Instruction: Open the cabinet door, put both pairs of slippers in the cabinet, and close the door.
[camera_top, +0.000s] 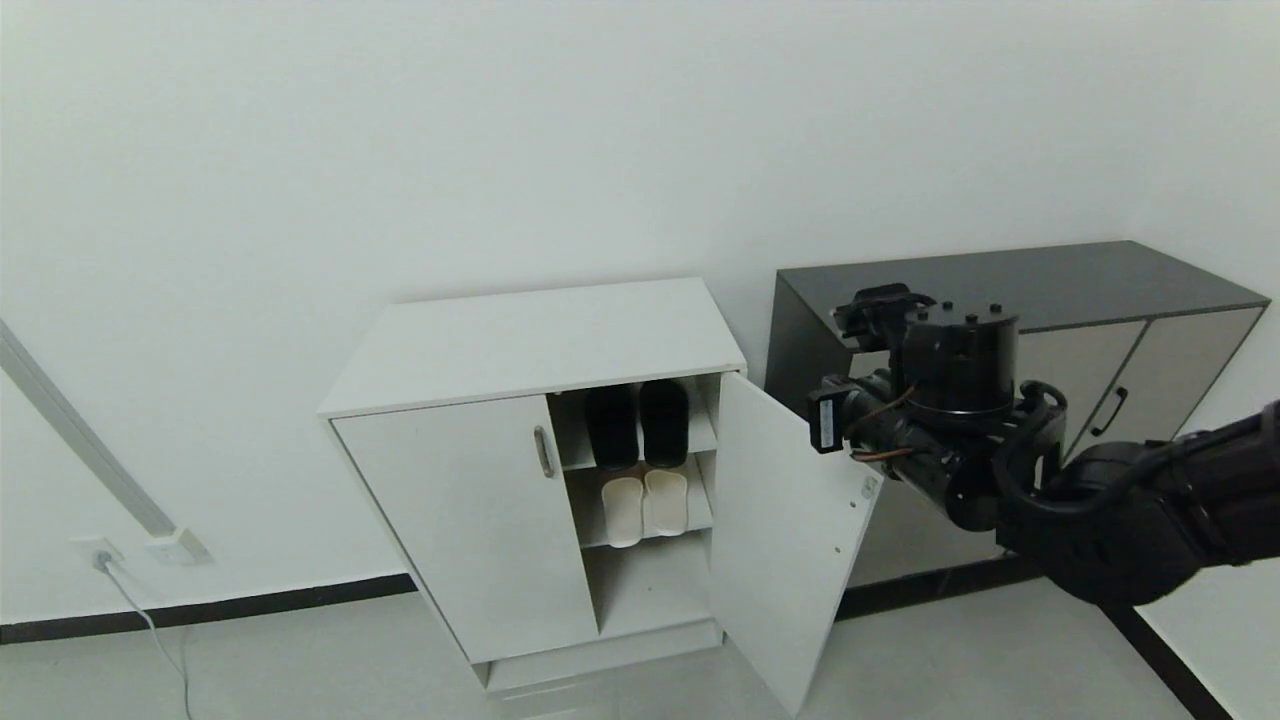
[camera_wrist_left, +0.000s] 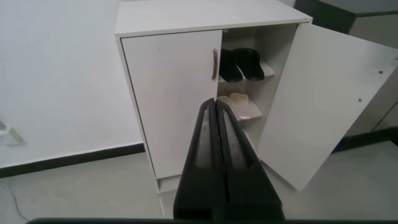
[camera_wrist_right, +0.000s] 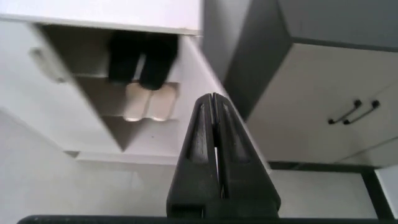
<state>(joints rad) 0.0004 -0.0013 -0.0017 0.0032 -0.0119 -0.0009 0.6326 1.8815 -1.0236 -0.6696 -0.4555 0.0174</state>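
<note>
Black slippers (camera_top: 637, 422) and white slippers (camera_top: 645, 505) sit shelved in the white wooden cabinet (camera_top: 530, 345). My right pincer (camera_wrist_right: 214, 102), closed and empty, should next push the open door (camera_top: 785, 520) shut, I judge.

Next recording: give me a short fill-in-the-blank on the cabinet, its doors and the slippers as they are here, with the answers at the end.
1. The black slippers sit on the shelf directly ____ the white slippers.
2. On the cabinet, the right door stands ____.
3. The left door is ____.

Missing words: above; open; shut.
</note>
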